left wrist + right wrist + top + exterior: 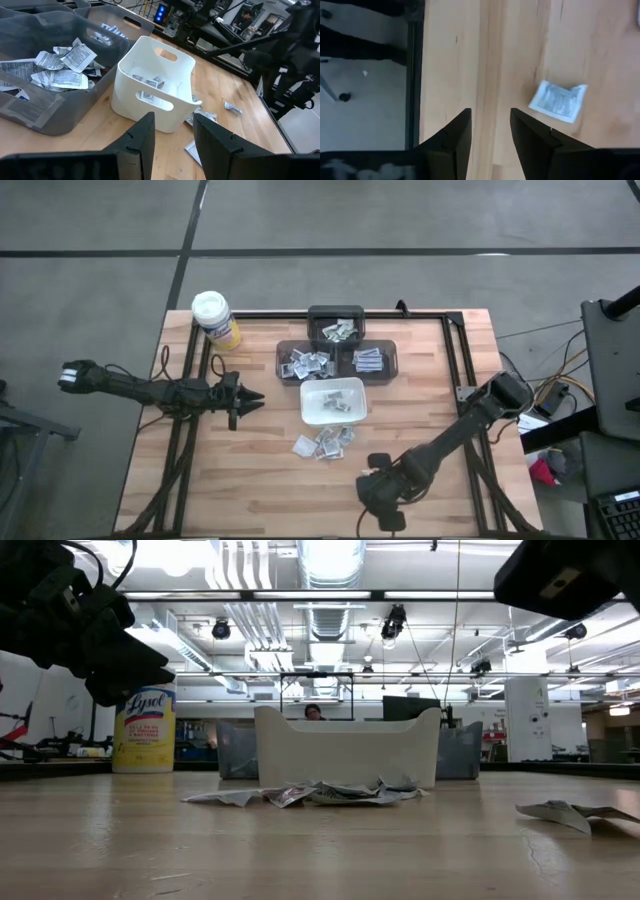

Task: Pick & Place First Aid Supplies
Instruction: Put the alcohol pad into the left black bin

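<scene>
Your left gripper [252, 400] hangs over the left half of the bench [250, 480], pointing toward the middle — its fingers [142, 137] stand a little apart with nothing between them. Behind it, at the back left corner, you have the yellow Lysol canister [216, 319] standing upright. At the centre back sit three dark bins [336, 350], each with first aid packets [308, 363] inside. Just in front of them is the white dish [333, 401], with a few packets lying in it, and a loose heap of packets [323, 444] lies on the wood just in front of the dish. Further right, your right gripper [383, 515] is low at the front edge of the bench, its fingers [536, 137] parted and empty; one single packet [558, 101] lies flat on the wood just beside them, untouched.
</scene>
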`<state>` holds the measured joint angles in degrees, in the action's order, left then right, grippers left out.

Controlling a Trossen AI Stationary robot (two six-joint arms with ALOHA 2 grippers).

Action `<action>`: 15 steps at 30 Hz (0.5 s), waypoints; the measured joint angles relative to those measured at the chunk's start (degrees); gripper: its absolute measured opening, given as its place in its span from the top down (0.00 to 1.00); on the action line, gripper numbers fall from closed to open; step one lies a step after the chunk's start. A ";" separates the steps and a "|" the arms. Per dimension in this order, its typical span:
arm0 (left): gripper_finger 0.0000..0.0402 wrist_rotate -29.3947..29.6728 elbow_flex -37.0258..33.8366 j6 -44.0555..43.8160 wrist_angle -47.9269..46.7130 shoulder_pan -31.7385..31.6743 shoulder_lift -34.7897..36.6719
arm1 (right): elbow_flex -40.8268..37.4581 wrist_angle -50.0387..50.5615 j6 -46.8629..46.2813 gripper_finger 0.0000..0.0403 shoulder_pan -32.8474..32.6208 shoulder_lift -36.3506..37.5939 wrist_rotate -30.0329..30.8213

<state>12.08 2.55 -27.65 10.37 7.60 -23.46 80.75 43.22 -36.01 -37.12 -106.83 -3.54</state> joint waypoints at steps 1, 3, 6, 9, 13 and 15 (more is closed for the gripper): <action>0.69 0.00 0.00 0.01 0.01 -0.01 0.02 | 0.68 0.03 -0.36 0.68 0.00 -0.66 -0.01; 0.69 0.00 0.00 0.00 -0.01 -0.01 0.00 | 2.80 0.40 -1.18 0.68 0.22 -2.42 -0.01; 0.69 0.00 0.00 0.00 -0.02 -0.01 0.02 | 6.64 3.15 -3.03 0.69 0.64 -5.16 -0.08; 0.69 0.00 0.00 0.00 -0.24 -0.01 0.02 | 11.24 7.60 -4.71 0.68 0.84 -8.64 -0.12; 0.69 0.00 0.00 0.01 -0.24 -0.01 0.00 | 17.99 15.25 -7.46 0.67 1.03 -13.31 0.07; 0.69 0.00 0.00 0.01 -0.24 0.01 0.01 | 20.83 19.03 -8.56 0.67 1.12 -15.37 0.23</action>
<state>12.08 2.55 -27.64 10.13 7.62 -23.45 101.58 62.25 -44.56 -36.01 -122.20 -3.31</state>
